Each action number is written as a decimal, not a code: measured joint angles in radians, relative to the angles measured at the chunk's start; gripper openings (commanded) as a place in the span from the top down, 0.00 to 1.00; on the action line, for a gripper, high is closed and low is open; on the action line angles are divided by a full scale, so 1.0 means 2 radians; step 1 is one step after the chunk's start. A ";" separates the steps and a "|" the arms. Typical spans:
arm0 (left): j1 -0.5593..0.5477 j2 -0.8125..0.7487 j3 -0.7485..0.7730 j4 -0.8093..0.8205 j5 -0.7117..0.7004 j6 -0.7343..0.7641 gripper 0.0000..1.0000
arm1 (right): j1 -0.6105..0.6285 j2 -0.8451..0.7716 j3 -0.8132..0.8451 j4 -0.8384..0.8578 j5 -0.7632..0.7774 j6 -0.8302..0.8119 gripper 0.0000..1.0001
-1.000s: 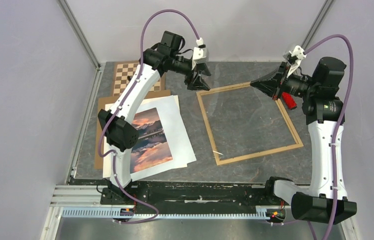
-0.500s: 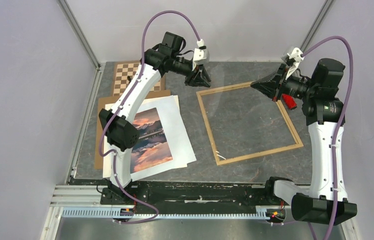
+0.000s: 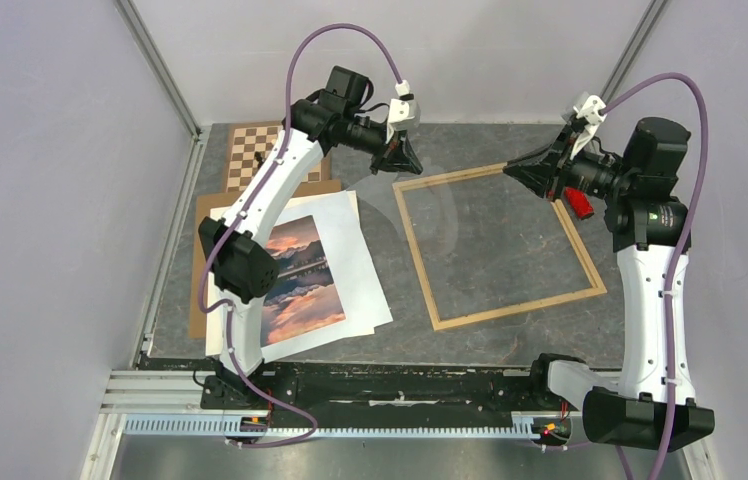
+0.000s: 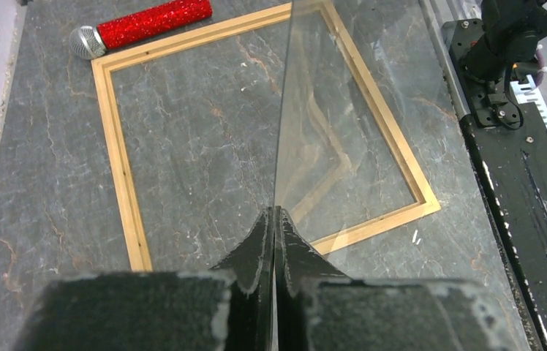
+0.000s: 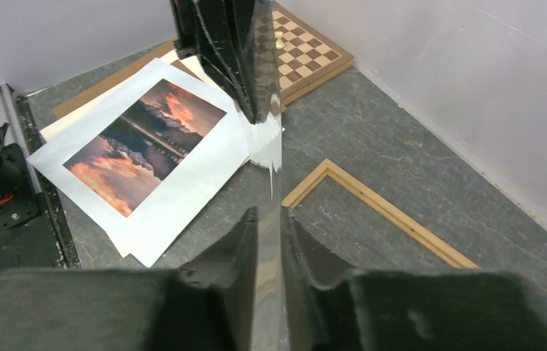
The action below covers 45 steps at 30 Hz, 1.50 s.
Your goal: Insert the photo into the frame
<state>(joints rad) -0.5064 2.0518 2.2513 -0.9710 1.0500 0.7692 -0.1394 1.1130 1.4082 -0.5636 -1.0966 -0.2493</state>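
1. On my top view the left gripper [image 3: 403, 160] sits over the far left corner of the frame [image 3: 515, 308]. On its wrist view its jaws are pressed tight on the edge of a clear pane [image 4: 344, 146].
2. The right gripper [image 3: 510, 168] faces it from the frame's far right corner. Its wrist view shows the fingers [image 5: 245, 234] a narrow way apart with the pane's edge running between them. I cannot tell whether they pinch it.
3. The pane stands tilted between the two grippers above the frame. I cannot make out whether its lower edge touches anything.
4. The frame lies flat on the right half of the table [image 3: 510, 345], and grey stone shows through its opening.
5. The photo [image 3: 300, 280] lies face up on white sheets [image 3: 360, 270] left of the frame and apart from it, partly under the left arm's elbow.
6. A brown backing board [image 3: 202, 210] sticks out from under the sheets, and a chessboard [image 3: 250, 150] lies beyond it.
7. A red glitter microphone [image 4: 142, 22] lies just outside the frame's right rail.
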 measured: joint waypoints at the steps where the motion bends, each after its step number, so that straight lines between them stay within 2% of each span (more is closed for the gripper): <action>1: 0.000 -0.001 -0.001 0.000 -0.003 -0.003 0.98 | 0.000 0.000 0.000 0.000 0.004 -0.003 0.64; 3: 0.000 -0.006 -0.008 0.000 -0.011 -0.007 0.98 | 0.000 -0.001 0.000 -0.001 0.015 -0.007 0.46; 4: 0.000 -0.008 -0.010 -0.001 -0.014 -0.009 0.98 | 0.000 -0.001 0.000 -0.002 0.020 -0.007 0.33; 5: 0.000 -0.010 -0.013 0.000 -0.017 -0.012 0.98 | 0.000 -0.001 0.001 -0.004 0.026 -0.009 0.25; 7: 0.000 -0.015 -0.014 0.000 -0.027 -0.022 0.98 | 0.000 -0.001 0.002 -0.006 0.038 -0.012 0.16; 9: 0.001 -0.021 -0.016 0.003 -0.035 -0.039 0.98 | 0.000 -0.001 0.006 -0.009 0.052 -0.013 0.11; 18: 0.025 -0.066 -0.021 0.038 -0.081 -0.145 0.98 | 0.000 -0.003 0.022 -0.010 0.131 0.009 0.08; 25: 0.037 -0.121 -0.097 0.072 -0.129 -0.235 0.98 | 0.000 -0.006 0.014 -0.004 0.192 0.042 0.08; 34: 0.055 -0.165 -0.194 0.113 -0.155 -0.385 0.98 | 0.000 -0.017 -0.065 0.021 0.270 0.072 0.08; 41: 0.073 -0.214 -0.231 0.153 -0.165 -0.476 0.98 | -0.009 -0.016 -0.137 0.037 0.322 0.081 0.10; 45: 0.080 -0.245 -0.249 0.181 -0.169 -0.525 0.98 | -0.034 -0.010 -0.166 0.048 0.334 0.081 0.11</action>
<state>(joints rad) -0.3473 1.5620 1.7542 -0.6098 0.7120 -0.2802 -0.2077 1.0931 1.0756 -0.4675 -0.4282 -0.0868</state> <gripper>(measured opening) 0.032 0.901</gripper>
